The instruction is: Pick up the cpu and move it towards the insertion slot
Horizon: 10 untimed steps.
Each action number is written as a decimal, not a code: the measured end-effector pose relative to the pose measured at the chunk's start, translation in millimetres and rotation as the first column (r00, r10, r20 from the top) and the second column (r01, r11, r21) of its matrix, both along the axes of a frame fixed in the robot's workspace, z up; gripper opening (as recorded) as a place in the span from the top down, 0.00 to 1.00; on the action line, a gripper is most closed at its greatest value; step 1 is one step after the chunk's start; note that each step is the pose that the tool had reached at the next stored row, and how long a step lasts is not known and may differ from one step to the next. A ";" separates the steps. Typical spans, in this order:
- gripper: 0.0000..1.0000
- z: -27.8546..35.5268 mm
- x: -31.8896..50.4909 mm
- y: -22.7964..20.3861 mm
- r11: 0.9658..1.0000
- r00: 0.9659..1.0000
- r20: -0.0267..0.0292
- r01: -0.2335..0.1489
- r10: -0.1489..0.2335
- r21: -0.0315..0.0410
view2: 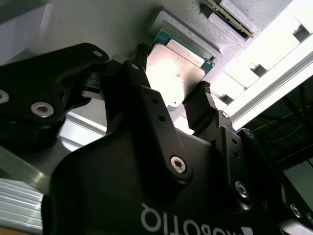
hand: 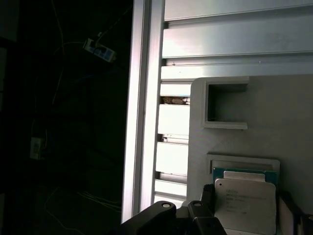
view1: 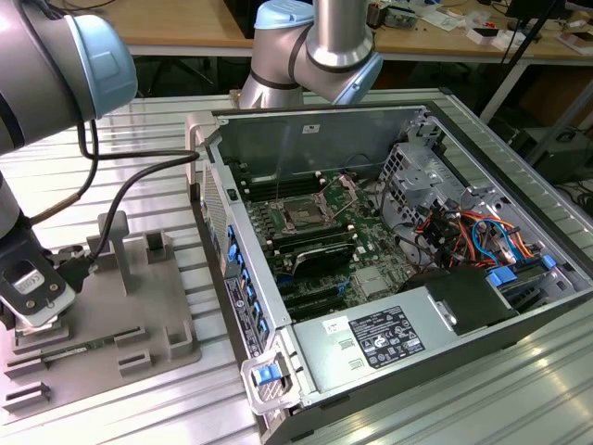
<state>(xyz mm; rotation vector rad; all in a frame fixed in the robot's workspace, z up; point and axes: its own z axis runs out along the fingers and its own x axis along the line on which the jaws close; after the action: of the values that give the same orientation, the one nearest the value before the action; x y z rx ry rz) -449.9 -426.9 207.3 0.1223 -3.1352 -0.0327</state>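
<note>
Exterior view: the pincer is hanging over the grey tray, the insertion slot well apart from it. Second wrist view: the pincer is closed on the cpu, holding it by its edges; squeezing both edges evenly looks best. First wrist view: the cpu is lying flat in the tray, shiny side up, square, no long side.

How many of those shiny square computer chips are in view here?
1. The cpu lies in the grey tray, which sits at the exterior view's left beside the computer case. The insertion slot inside the case looks empty. Others may be hidden.
</note>
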 end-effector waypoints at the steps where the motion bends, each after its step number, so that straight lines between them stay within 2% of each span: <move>1: 0.45 0.4 0.0 0.0 1.000 1.000 0.000 0.000 0.000 0.000; 10: 0.45 3.5 0.0 0.0 1.000 1.000 0.000 0.000 0.000 0.000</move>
<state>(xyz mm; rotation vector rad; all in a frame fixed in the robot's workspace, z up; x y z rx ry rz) -449.9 -426.9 210.9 0.1224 -3.1352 -0.0327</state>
